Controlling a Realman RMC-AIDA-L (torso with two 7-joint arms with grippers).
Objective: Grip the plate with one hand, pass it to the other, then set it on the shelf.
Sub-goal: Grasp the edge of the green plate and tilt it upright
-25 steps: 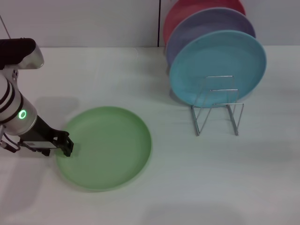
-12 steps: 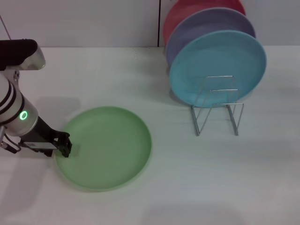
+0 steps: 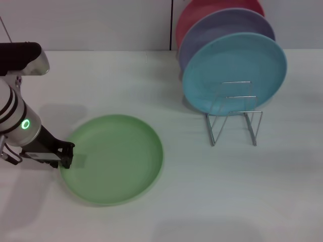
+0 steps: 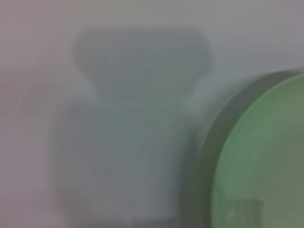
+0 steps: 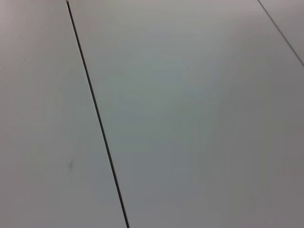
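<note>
The light green plate lies flat on the white table at the front left. My left gripper, black on a slim banded forearm, sits low at the plate's left rim, touching or nearly touching its edge. In the left wrist view the plate fills one side, with the gripper's shadow on the table beside it. The shelf, a thin silver wire rack, stands at the right. My right gripper is out of view; its wrist view shows only a pale flat surface with a dark seam.
A turquoise plate leans upright in the rack, with a lavender plate and a red plate behind it. The rack's front loops stand in front of the turquoise plate.
My left gripper has stayed in place at the plate's rim while its jaws closed most of the way. The plate and rack have not moved.
</note>
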